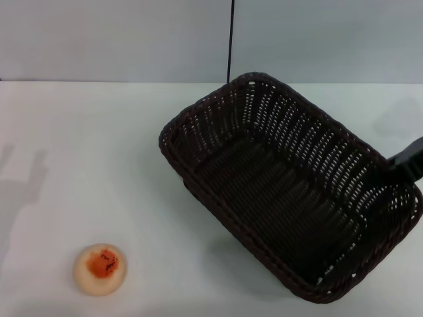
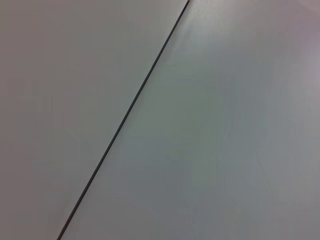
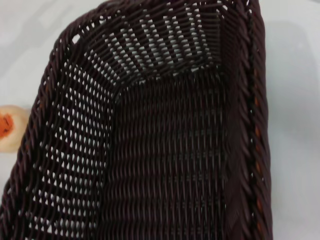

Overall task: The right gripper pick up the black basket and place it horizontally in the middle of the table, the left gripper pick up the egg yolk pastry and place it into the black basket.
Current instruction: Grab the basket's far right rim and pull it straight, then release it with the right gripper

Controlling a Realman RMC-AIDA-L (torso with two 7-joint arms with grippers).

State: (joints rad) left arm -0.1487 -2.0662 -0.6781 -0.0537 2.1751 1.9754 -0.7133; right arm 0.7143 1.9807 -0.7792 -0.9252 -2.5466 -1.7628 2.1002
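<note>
The black basket (image 1: 291, 191) is on the right side of the white table (image 1: 99, 165). It lies diagonally and flat, with a shadow under its near-left side, and is not yet lifted off the table. My right gripper (image 1: 406, 162) shows only as a black piece at the basket's far-right rim and appears shut on that rim. The right wrist view looks into the basket (image 3: 165, 160), which is empty. The egg yolk pastry (image 1: 100, 268) sits on the table at the near left; its edge also shows in the right wrist view (image 3: 7, 135). My left gripper is out of view.
A grey wall with a dark vertical seam (image 1: 230, 39) stands behind the table; the left wrist view shows only this wall and seam (image 2: 125, 120). An arm's shadow (image 1: 23, 185) falls on the table's left side.
</note>
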